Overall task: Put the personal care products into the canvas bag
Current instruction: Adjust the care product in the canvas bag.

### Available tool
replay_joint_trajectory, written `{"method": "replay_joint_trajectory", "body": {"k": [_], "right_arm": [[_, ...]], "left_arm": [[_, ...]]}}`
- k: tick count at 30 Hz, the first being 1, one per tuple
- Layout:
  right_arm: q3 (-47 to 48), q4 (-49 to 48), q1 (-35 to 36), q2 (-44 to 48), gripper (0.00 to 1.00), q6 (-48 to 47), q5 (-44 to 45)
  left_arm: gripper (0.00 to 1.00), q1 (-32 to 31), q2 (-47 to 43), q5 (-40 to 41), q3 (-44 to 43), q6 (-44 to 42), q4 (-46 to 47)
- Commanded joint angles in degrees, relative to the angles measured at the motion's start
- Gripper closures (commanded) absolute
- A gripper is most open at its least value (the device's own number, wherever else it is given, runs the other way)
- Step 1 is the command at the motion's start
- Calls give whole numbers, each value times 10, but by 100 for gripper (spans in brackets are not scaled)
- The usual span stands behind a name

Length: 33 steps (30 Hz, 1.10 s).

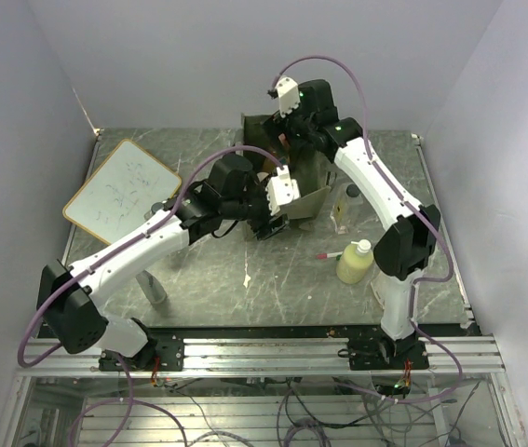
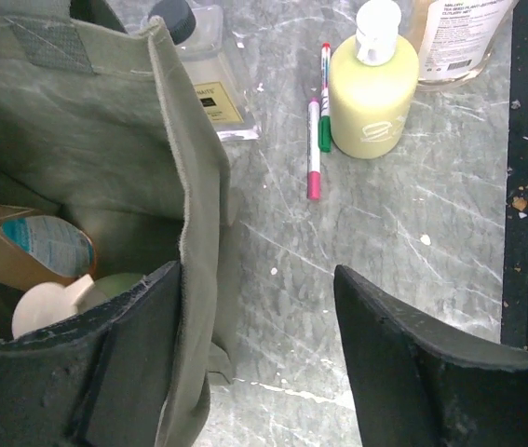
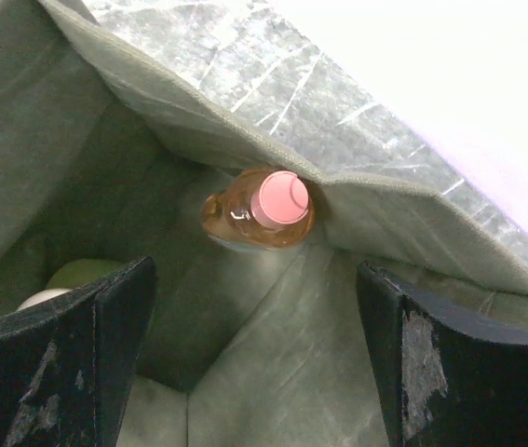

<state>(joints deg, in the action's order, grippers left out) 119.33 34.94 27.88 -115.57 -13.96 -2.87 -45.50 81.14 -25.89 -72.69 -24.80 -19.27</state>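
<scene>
The olive canvas bag (image 1: 312,199) stands at mid-table. My left gripper (image 1: 273,223) is open at its near rim; in the left wrist view (image 2: 256,279) one finger is inside and one outside the bag wall (image 2: 194,205). My right gripper (image 1: 288,149) hangs over the bag's far side, open and empty (image 3: 254,345). Inside the bag are an orange bottle with a pink cap (image 3: 262,210), a yellow-green bottle (image 3: 81,273) and a brown labelled bottle (image 2: 42,247). On the table lie a yellow-green bottle (image 2: 372,88), a clear square bottle (image 2: 209,88) and a labelled bottle (image 2: 454,37).
A red-green-white pen (image 2: 317,130) lies beside the yellow-green bottle (image 1: 355,263). A wood-framed whiteboard (image 1: 122,191) lies at the left. A grey tube (image 1: 154,287) stands under my left arm. The metal rail (image 1: 273,352) runs along the near edge.
</scene>
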Motion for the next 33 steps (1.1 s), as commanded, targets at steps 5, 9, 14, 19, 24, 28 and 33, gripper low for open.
{"method": "replay_joint_trajectory", "body": {"k": [5,9,14,19,24,28,33], "right_arm": [[25,18,-2,47,13,-12,-28],[15,27,-9,73,14,-14,-21],[-3,27,-39,125,14,-18,-8],[-76,27,-75,202,14,-48,-59],[-211,8,-80,315,14,-74,-121],[-315,-7,-78,396,17,-110,-189],[-364,6,-57,409,18,-144,-227]], "left_arm": [[20,-2,-39,-1,-57,9,2],[20,-2,-50,8,-73,24,5],[21,-1,-79,131,-74,60,2],[18,17,-68,227,-83,113,5],[19,59,-1,220,-146,192,-36],[20,78,60,191,-205,239,-66],[20,84,99,155,-236,254,-53]]}}
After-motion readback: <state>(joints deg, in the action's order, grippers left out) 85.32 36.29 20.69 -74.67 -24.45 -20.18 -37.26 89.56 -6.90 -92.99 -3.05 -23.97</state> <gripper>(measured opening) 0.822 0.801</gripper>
